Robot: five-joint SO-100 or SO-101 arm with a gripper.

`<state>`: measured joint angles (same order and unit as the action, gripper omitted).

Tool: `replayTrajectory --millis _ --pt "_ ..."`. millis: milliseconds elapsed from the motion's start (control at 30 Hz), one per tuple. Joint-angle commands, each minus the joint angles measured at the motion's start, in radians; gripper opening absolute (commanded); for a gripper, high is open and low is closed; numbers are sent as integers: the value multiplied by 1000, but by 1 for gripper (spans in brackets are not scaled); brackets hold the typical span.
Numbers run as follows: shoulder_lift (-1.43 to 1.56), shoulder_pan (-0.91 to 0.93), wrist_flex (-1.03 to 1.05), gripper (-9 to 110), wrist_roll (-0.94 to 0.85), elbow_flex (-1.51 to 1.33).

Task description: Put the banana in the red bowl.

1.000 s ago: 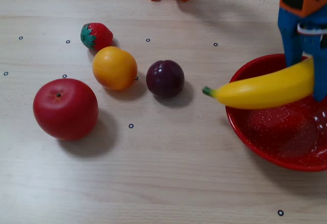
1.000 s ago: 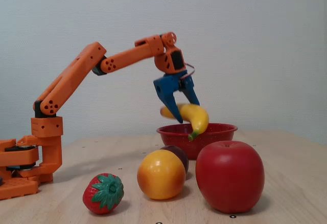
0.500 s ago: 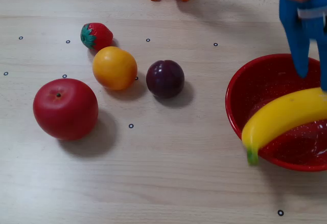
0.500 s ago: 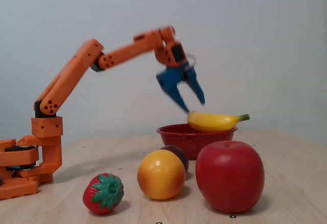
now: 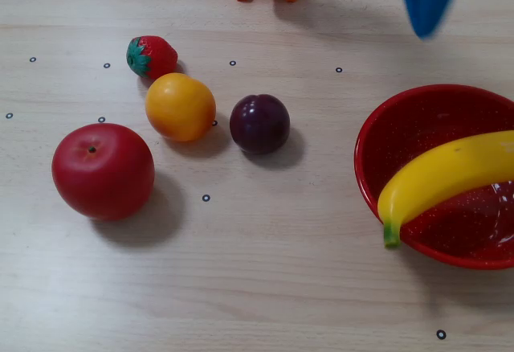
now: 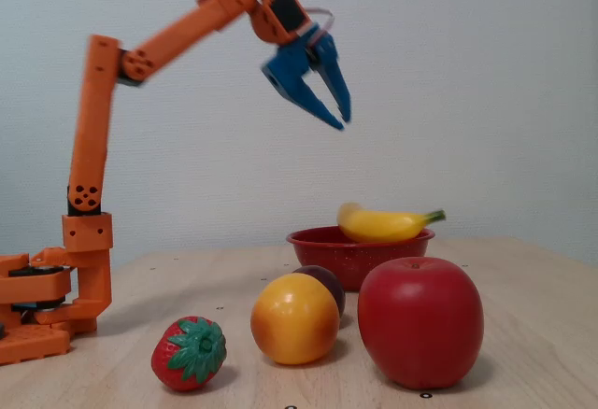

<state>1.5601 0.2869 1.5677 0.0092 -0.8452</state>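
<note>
The long, curved, glossy yellow plastic banana (image 5: 446, 177) lies across the round speckled red bowl (image 5: 418, 111) at right of frame, green stem overhanging the rim. It looks light, stiff and slippery; mid-body suits gripping. The blue gripper (image 6: 326, 108) hangs high, jaws spread, empty

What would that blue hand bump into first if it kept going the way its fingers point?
Probably the red bowl with the banana lying across it. The hand points down and right in the side fixed view, with only air before them, though depth is hard to judge.
</note>
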Motion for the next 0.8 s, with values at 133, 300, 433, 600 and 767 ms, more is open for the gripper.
replayTrajectory --millis 133,300,433,600,767 --pt "509 -146 -181 0 -63 -471" --pt "764 -236 -193 0 -100 -785" --pt "957 -301 -253 0 -132 -1040" --pt "1282 -350 -362 0 -158 -1436" --pt "1532 -376 -407 0 -183 -1730"
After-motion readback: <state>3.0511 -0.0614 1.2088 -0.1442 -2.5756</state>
